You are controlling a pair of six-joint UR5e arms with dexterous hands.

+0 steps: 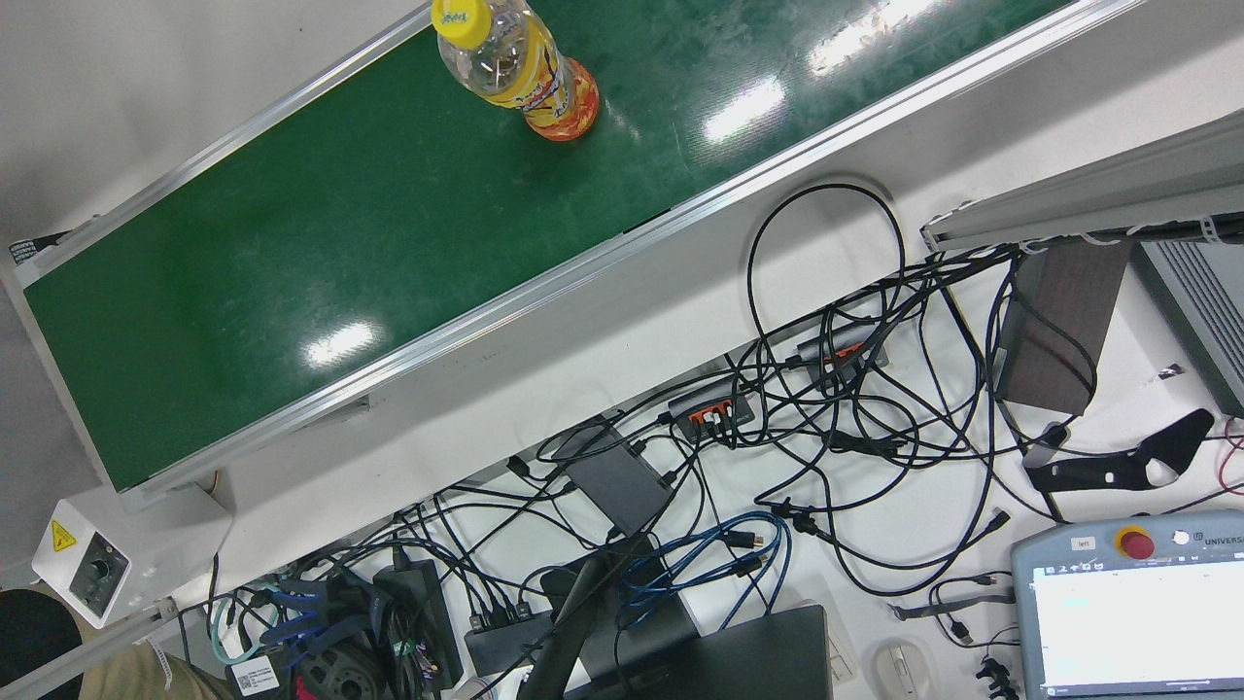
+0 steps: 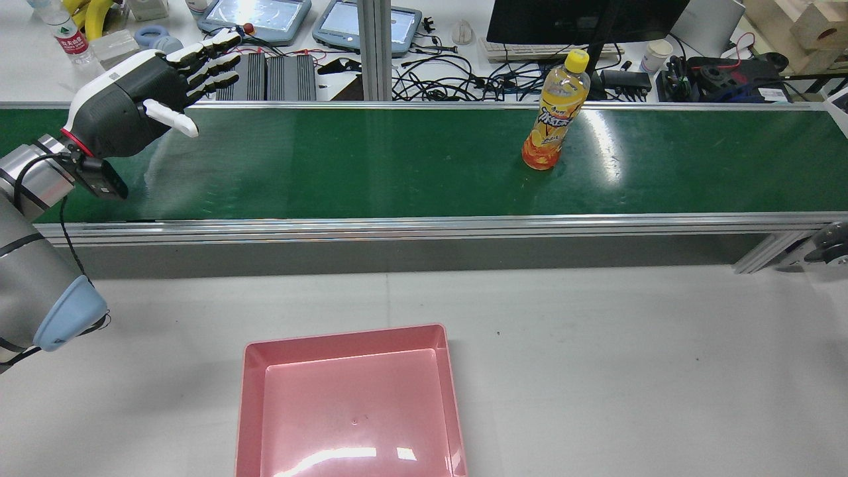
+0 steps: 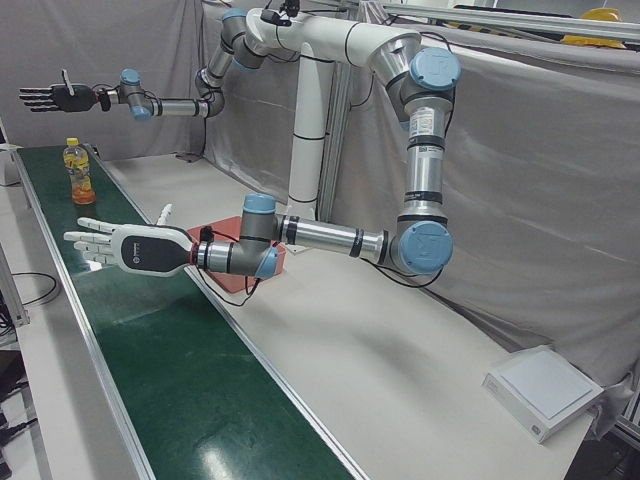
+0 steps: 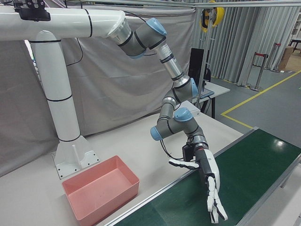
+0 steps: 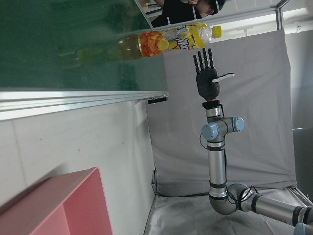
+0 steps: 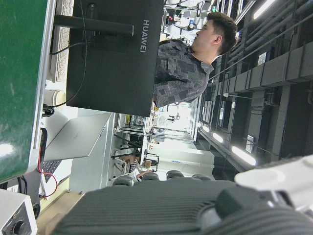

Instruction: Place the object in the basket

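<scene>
An orange-drink bottle (image 1: 515, 63) with a yellow cap stands upright on the green conveyor belt (image 2: 331, 159), right of centre in the rear view (image 2: 553, 119) and far down the belt in the left-front view (image 3: 78, 172). My left hand (image 2: 142, 93) hovers open over the belt's left end, fingers spread, well away from the bottle (image 3: 125, 247) (image 4: 207, 188). My right hand (image 3: 55, 97) hangs open and empty in the air beyond the bottle (image 5: 171, 41), with its fingers straight (image 5: 208, 76). The pink basket (image 2: 344, 336) sits empty on the white table before the belt (image 4: 101, 181).
Behind the belt lies a desk with tangled cables (image 1: 826, 408), teach pendants (image 2: 255, 16) and a monitor (image 2: 583, 20). A person (image 6: 186, 68) stands by that monitor. The belt's aluminium rail (image 2: 424, 225) separates belt from table. A white pedestal (image 4: 56, 113) stands behind the basket.
</scene>
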